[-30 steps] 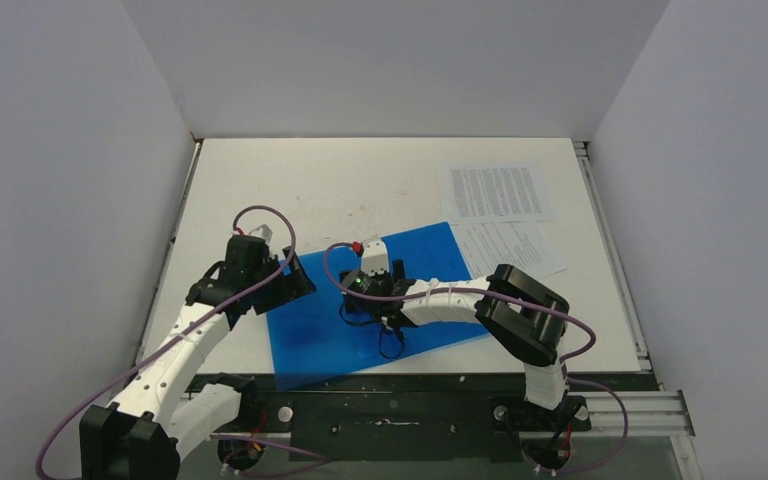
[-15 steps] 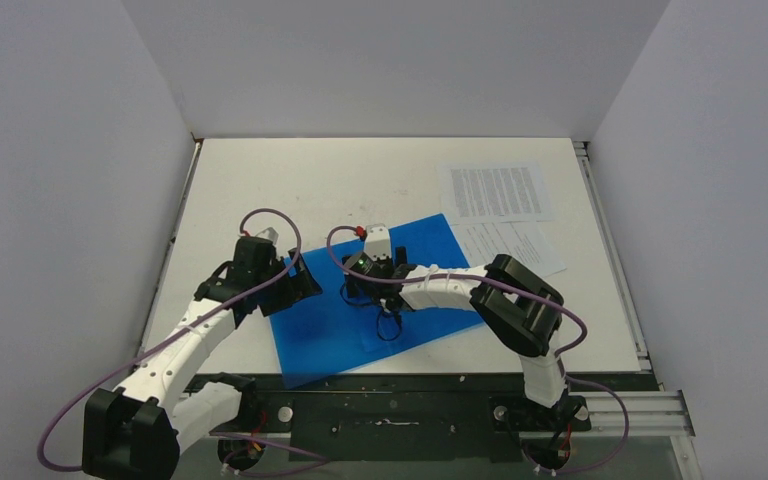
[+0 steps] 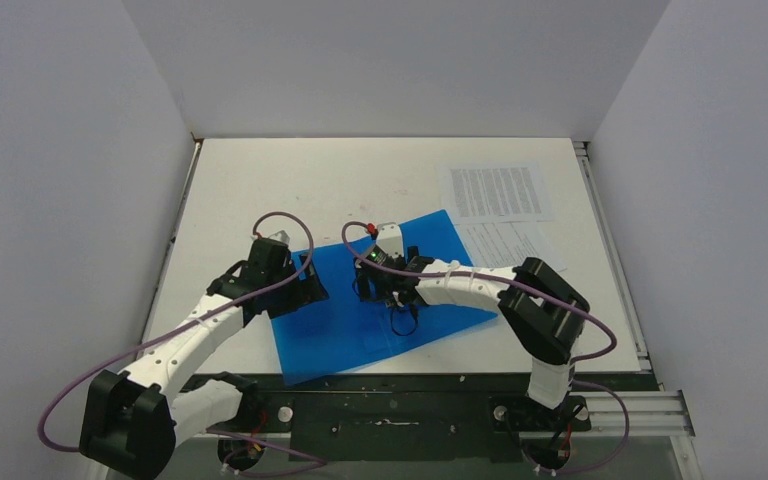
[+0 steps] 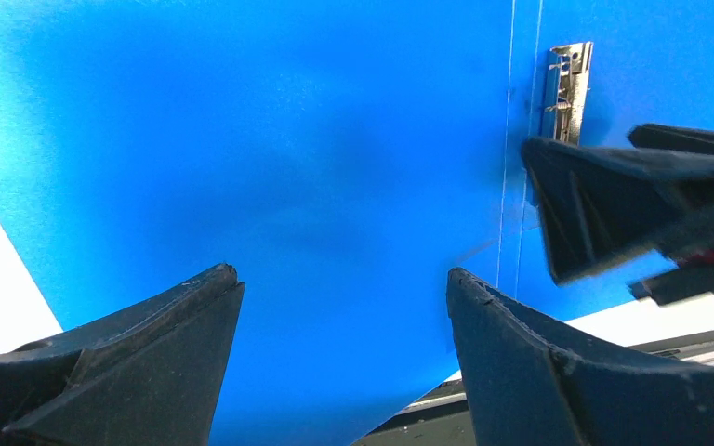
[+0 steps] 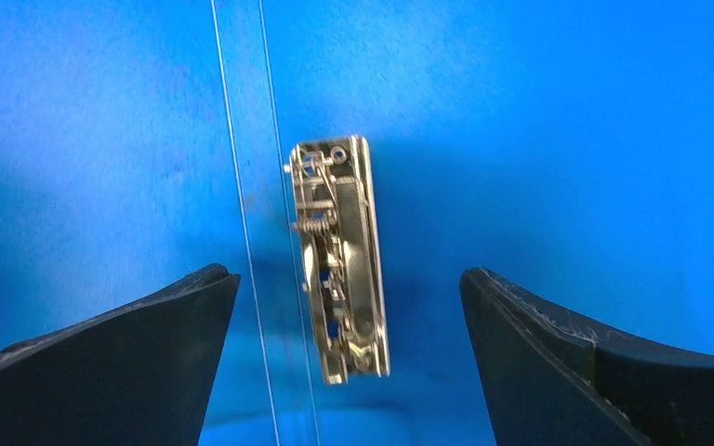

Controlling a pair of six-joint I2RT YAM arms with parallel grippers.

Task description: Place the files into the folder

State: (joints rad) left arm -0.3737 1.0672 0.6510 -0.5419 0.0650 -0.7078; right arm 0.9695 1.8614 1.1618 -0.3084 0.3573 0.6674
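The blue folder (image 3: 340, 325) lies open and flat at the table's front middle. Its metal clip (image 5: 339, 260) shows at the spine between my right fingers, untouched. My right gripper (image 3: 387, 290) is open and hovers over the clip (image 4: 567, 88). My left gripper (image 3: 305, 292) is open and empty over the folder's left half (image 4: 288, 139). The two files lie at the back right: one sheet (image 3: 497, 192) farther back, the other (image 3: 515, 245) nearer, its corner beside the folder's right edge. In the wrist views both grippers (image 4: 342, 272) (image 5: 346, 273) stand apart over the blue surface (image 5: 539, 139).
The white table (image 3: 290, 190) is boxed in by grey walls on the left, back and right. A black rail (image 3: 410, 385) runs along the front edge, just under the folder's near corner. My right fingers (image 4: 595, 204) show in the left wrist view, close to my left gripper.
My left gripper has moved slightly right, still over the folder's left half. My right gripper and arm have shifted slightly right. Both stay open.
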